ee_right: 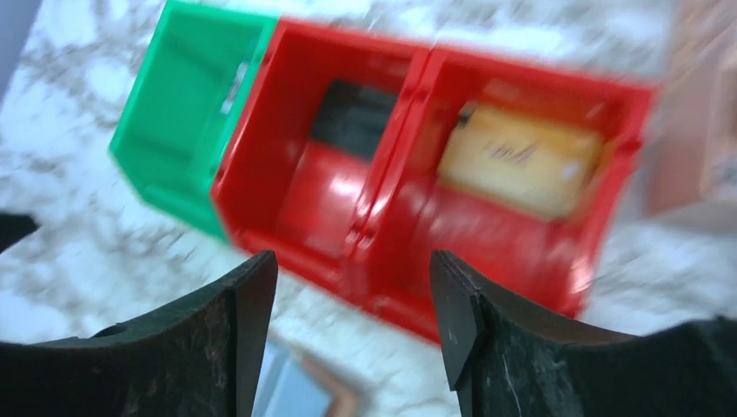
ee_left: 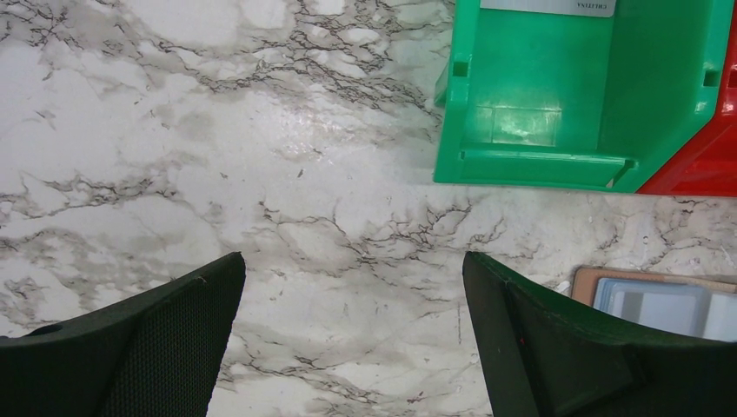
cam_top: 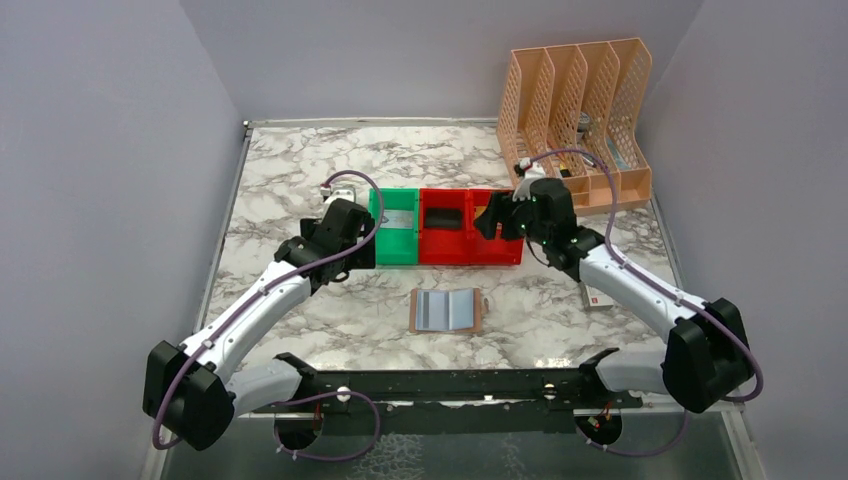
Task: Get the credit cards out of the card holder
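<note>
The brown card holder lies open on the marble table with its light blue lining up; no card shows in its pockets. Its edge also shows in the left wrist view and, blurred, in the right wrist view. A silver-grey card lies in the green bin. A black card lies in the middle red bin. A gold card lies in the right red bin. My left gripper is open and empty, low over the table left of the green bin. My right gripper is open and empty above the right red bin.
An orange mesh file organizer stands at the back right. A white box with a red mark lies on the table by my right forearm. The three bins stand in a row behind the card holder.
</note>
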{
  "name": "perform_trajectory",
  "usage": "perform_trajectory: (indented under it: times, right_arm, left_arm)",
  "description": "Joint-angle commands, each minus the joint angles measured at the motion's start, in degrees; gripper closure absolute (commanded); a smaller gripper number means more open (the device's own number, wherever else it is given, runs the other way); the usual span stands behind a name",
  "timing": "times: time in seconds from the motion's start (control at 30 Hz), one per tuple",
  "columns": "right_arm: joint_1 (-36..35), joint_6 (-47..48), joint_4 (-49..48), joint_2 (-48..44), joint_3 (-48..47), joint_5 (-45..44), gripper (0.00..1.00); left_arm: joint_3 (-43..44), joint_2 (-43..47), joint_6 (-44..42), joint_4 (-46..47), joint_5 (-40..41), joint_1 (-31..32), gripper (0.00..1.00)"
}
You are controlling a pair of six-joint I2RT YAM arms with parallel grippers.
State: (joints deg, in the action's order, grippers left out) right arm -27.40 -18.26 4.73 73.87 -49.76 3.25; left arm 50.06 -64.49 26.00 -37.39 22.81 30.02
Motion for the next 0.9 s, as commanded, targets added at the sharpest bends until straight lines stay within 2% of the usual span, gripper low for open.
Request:
perform_trajectory:
  times: [0.0,0.2,0.37,0.47,0.6,0.87]
  right_arm:
    - [-4.78,-15.92,2.75,-1.83,6.24,7.50,0.36]
    - [-17.50,-20.21,9.64,-0.51,4.32,-11.62,0.36]
    - [-26.94,-22.23,11.01,2.39,1.69,-20.76,0.37]
    - [-30.09,-23.49,12.31,6.30,-0.41,-21.97,0.37]
    - [-31.17,-25.37,13.59,12.70,-1.68,-18.48,0.41]
    - [-32.60,-25.49,12.87,15.77,-1.56,-17.63,0.48]
  left_arm:
    - [-0.62,2.41,0.53,0.45,2.56,-0.48,0.01]
    - [-0.70,3.57,0.83,0.45,3.42,-0.58,0.01]
    - [-0.82,3.65,0.90,0.46,3.51,-0.67,0.01]
    - [-0.76,3.57,0.86,0.35,3.64,-0.75,0.01]
    - [-0.88,3.58,0.98,0.38,3.48,-0.75,0.01]
    - [-0.80,3.23,0.96,0.37,3.27,-0.84,0.01]
